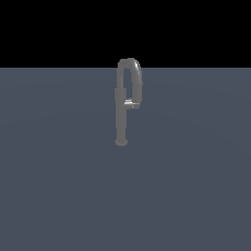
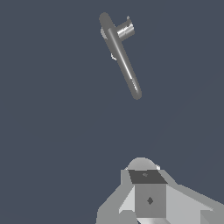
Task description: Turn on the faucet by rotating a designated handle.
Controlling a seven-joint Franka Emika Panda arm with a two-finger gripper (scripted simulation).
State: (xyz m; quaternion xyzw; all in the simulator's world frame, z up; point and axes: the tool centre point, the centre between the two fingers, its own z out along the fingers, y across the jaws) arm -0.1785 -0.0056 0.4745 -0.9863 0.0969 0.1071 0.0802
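arm: absent from exterior view | gripper (image 2: pixel 146 192): partly in wrist view | jaws: state unclear

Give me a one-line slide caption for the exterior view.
Grey gooseneck faucet standing alone on a flat floor, its silver handle untouched; no robot arm in view.

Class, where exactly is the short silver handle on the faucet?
In the exterior view, the short silver-grey stub handle juts toward that view's right from the slim grey metal faucet post, mid-height, beneath the gooseneck arch.
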